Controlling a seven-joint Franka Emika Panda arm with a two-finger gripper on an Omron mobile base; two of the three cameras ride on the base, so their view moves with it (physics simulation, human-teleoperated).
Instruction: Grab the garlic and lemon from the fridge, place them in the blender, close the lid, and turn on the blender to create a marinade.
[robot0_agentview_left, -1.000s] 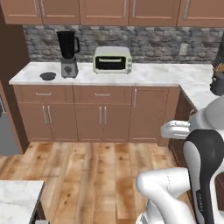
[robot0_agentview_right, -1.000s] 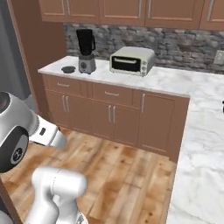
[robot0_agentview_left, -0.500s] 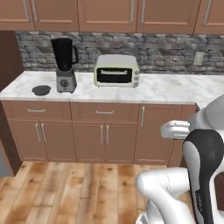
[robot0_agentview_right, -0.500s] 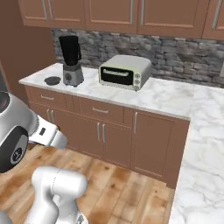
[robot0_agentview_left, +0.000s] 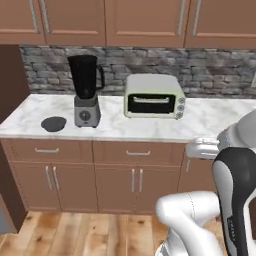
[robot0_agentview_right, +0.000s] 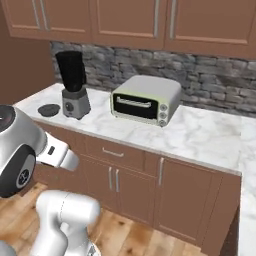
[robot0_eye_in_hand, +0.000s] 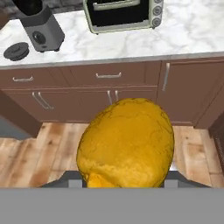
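Note:
A yellow-orange lemon (robot0_eye_in_hand: 127, 142) bulges up from the bottom middle of the hand view, held above the wooden floor. My gripper (robot0_eye_in_hand: 124, 178) is shut on it, its fingers mostly hidden behind the fruit. The blender (robot0_agentview_left: 85, 90) (robot0_agentview_right: 72, 82) (robot0_eye_in_hand: 41, 26) stands on the counter's left part, a black jar on a grey base with no cover on it. The lid (robot0_agentview_left: 53, 123) (robot0_agentview_right: 49, 109) (robot0_eye_in_hand: 16, 50), a dark disc, lies just left of the blender. The garlic is out of view. A brown panel (robot0_agentview_left: 12, 125) at the left edge may be the fridge frame.
A pale green toaster oven (robot0_agentview_left: 152, 96) (robot0_agentview_right: 146, 100) sits right of the blender on the marble counter (robot0_agentview_left: 210, 120). Brown drawers and cabinet doors (robot0_agentview_left: 115, 185) run below it, wall cabinets above. Wooden floor (robot0_eye_in_hand: 39, 153) lies between me and the cabinets.
The whole picture has shifted: the base has driven closer to the counter, so blender, lid and toaster oven look larger and nearer. The grip on the lemon looks unchanged.

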